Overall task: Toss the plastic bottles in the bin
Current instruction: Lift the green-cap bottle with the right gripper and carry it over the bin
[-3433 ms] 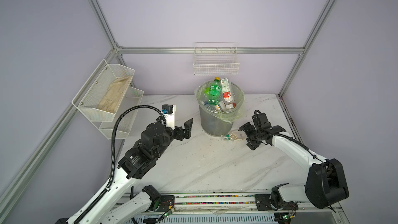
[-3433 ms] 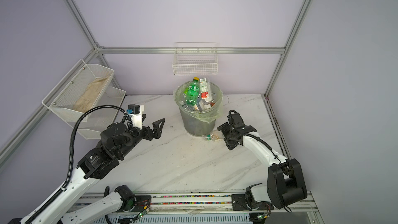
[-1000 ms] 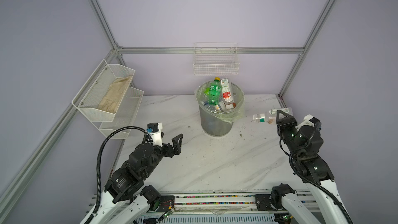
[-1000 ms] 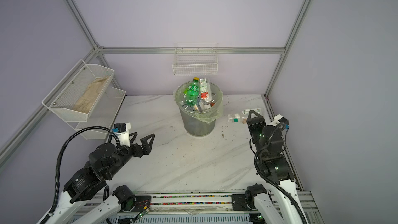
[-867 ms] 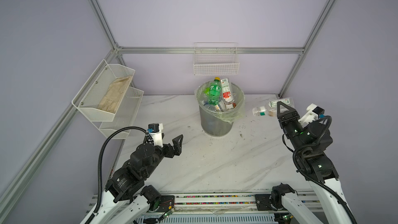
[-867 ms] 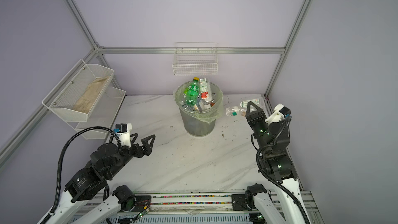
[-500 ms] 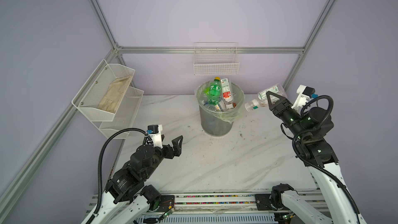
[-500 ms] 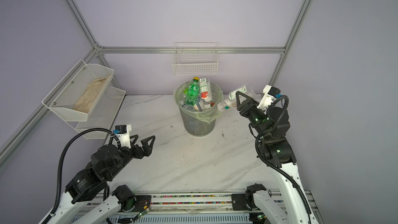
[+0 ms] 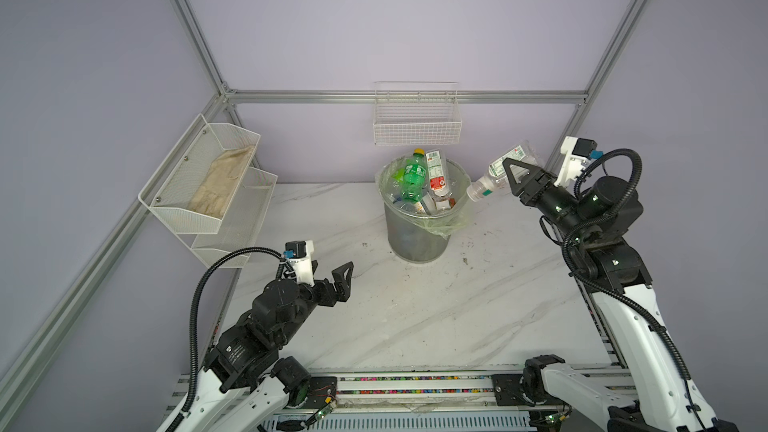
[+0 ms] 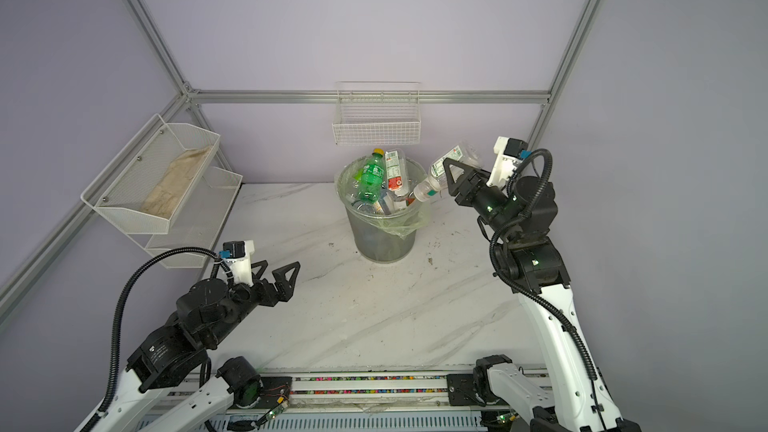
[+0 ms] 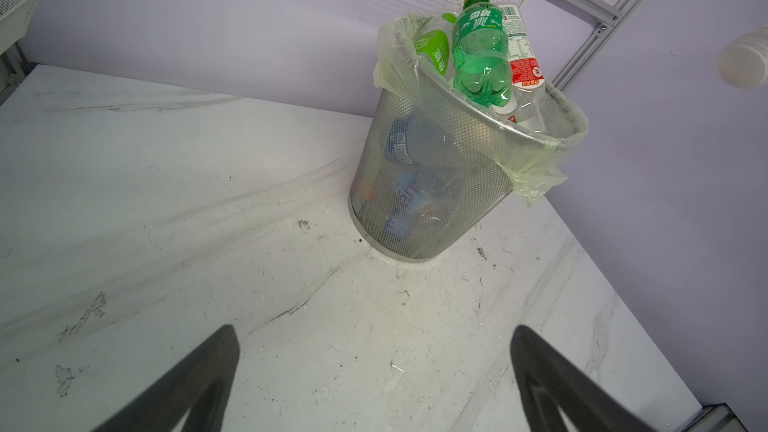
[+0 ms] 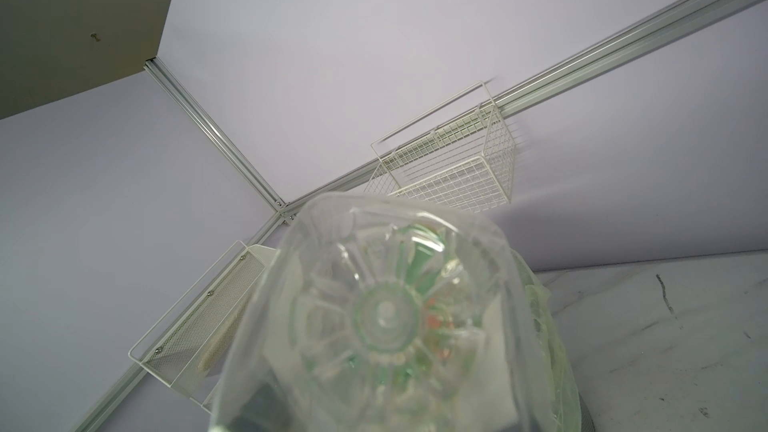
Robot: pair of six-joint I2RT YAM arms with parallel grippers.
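Note:
The bin (image 9: 419,234) (image 10: 384,238) (image 11: 432,184), grey mesh with a pale-green liner, stands at the back middle of the table, piled with plastic bottles up to its rim. A green bottle (image 9: 411,176) (image 11: 478,56) and a clear red-labelled bottle (image 9: 435,172) poke out on top. My right gripper (image 9: 509,171) (image 10: 451,171) is shut on a clear bottle (image 9: 496,174) (image 10: 438,178) (image 12: 386,317), held in the air just right of the bin and tilted, its white cap at the rim. My left gripper (image 9: 330,280) (image 10: 274,272) (image 11: 374,338) hangs open and empty above the table's front left.
A white wire basket (image 9: 417,126) hangs on the back wall above the bin. A two-tier white mesh shelf (image 9: 208,189) holding a tan cloth is fixed to the left wall. The marble table (image 9: 415,309) ends at a front rail (image 9: 415,388).
My right gripper has risen from the table's right side with the clear bottle, tipping its cap down. The left arm has sunk and drawn back a little.

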